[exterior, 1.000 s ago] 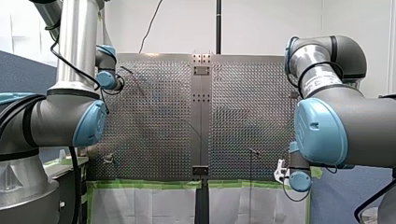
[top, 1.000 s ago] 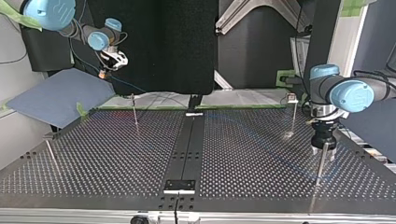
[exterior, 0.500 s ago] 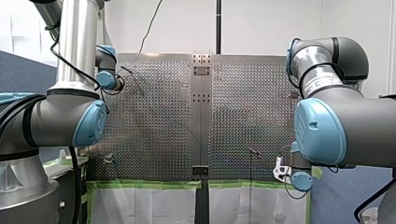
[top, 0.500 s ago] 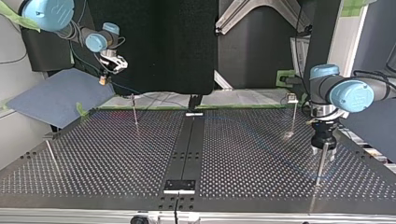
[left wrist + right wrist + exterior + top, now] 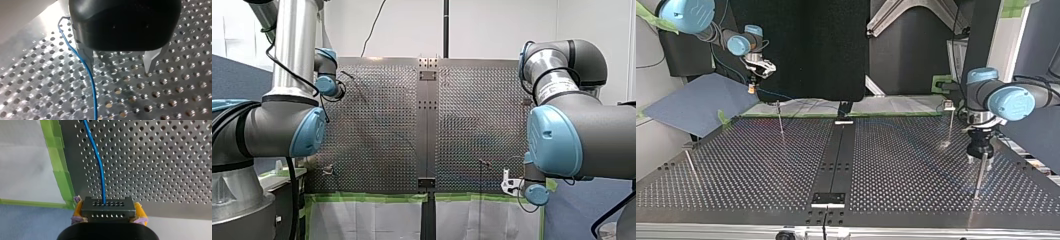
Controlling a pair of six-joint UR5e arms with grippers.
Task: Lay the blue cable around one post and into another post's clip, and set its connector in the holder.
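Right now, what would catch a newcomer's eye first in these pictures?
The black connector clamped between my right gripper's yellow pads stands out first. The blue cable rises from it over the perforated table. In the left wrist view, my left gripper stands open close over the table, and the cable passes by one metal finger.
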